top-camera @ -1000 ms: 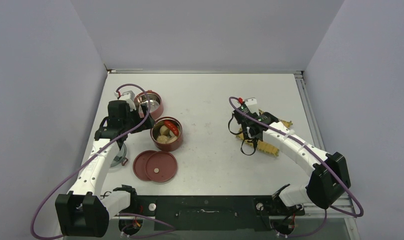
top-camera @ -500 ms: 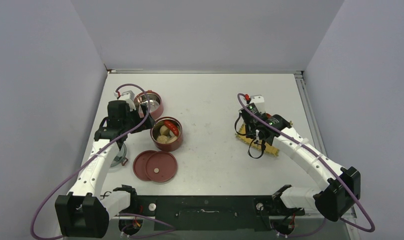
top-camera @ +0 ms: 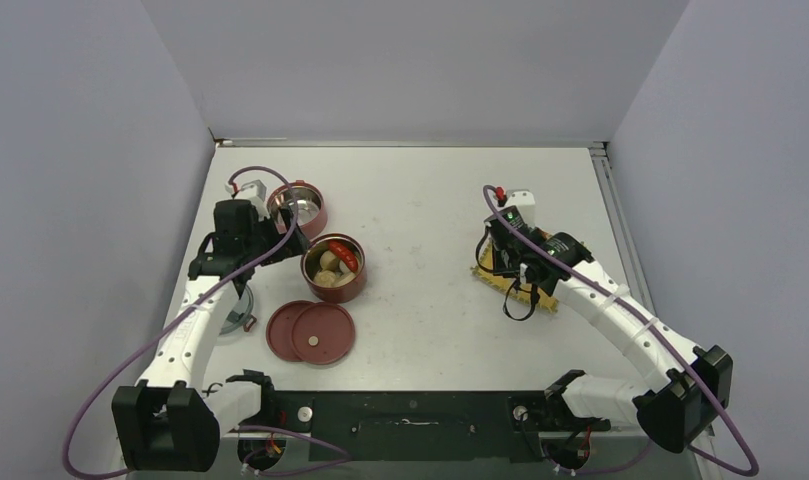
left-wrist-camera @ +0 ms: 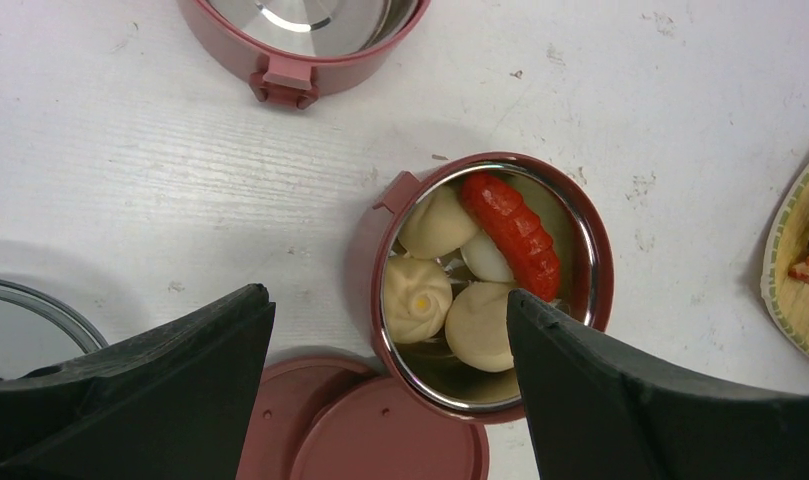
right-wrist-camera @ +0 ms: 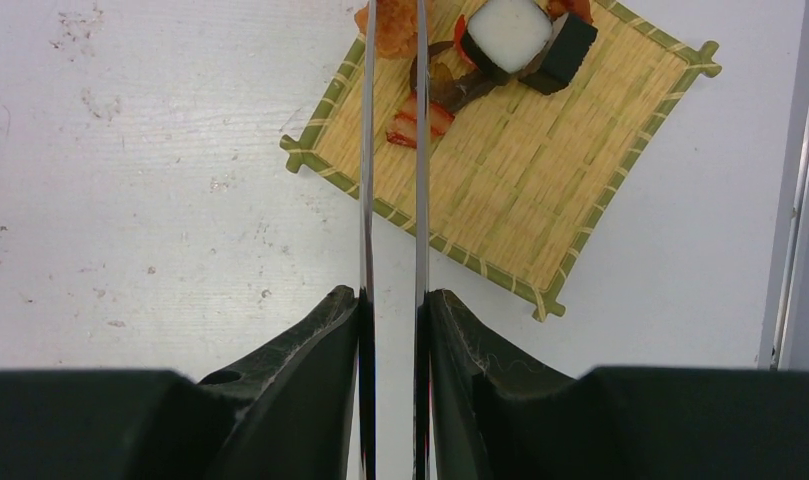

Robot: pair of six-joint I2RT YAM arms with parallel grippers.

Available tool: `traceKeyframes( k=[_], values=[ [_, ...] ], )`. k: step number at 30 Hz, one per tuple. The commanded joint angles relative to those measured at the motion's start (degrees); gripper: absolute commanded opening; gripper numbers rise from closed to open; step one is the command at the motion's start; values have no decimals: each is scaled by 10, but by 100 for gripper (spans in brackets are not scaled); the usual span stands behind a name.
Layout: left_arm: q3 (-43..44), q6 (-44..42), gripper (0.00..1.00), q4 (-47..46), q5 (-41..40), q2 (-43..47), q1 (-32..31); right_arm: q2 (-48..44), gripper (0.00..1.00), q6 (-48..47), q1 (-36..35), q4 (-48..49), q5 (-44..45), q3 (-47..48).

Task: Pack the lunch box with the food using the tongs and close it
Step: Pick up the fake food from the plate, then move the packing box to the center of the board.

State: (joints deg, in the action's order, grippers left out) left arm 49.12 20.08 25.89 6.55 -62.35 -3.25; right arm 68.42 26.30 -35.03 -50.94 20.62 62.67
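The right gripper [right-wrist-camera: 392, 300] is clamped on the tongs [right-wrist-camera: 367, 190], one finger against each thin arm, so the two arms run almost parallel with a narrow gap between them. The arms leave the wrist picture at its top edge, so their tips are cut off. They end just beside an orange fried piece [right-wrist-camera: 390, 25], and I cannot tell whether they touch it. Under them lies the woven mat [right-wrist-camera: 540, 190], which carries red strips [right-wrist-camera: 420, 122] and a white block [right-wrist-camera: 510, 35] with a dark wrap. From above, the arm hides most of the mat, and the tongs cannot be made out.

The left gripper [left-wrist-camera: 388, 300] stands wide open with nothing in it. Between its fingers the wrist view shows the filled bowl [left-wrist-camera: 592, 250], which holds pale buns [left-wrist-camera: 420, 295] and a red sausage [left-wrist-camera: 510, 235]. The empty bowl [left-wrist-camera: 330, 68] is cut off at the top of that view. The overhead camera shows it partly hidden by the left arm, near the filled one but apart. Two lids [left-wrist-camera: 380, 445] overlap just beside the filled bowl. A round grey thing [left-wrist-camera: 30, 310] at the left edge is half hidden under the arm, and I cannot tell what it is.
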Motion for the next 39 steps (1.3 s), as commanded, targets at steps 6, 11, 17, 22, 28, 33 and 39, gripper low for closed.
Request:
traceKeyframes(
  k=[6,11,17,22,28,33,39],
  values=[
    [76,60,74,-65,35,-112,89,-43,5,-14,-7,62,-1,0],
    [143,45,67,-57,-6,-195,100,-64,5,-17,-8,78,-9,-17],
    [199,25,59,-39,-23,-286,119,-81,5,-19,-9,106,-30,-44],
    [234,12,54,-26,-20,-344,122,-81,5,-24,-9,112,-32,-50],
    [264,7,50,-33,-28,-392,123,-90,5,-22,-10,115,-25,-59],
    [293,-3,41,-25,-31,-430,123,-95,5,-19,-10,115,-27,-67],
    [296,-4,30,-29,-22,-446,118,-93,5,-18,-10,117,-24,-70]
  ],
)
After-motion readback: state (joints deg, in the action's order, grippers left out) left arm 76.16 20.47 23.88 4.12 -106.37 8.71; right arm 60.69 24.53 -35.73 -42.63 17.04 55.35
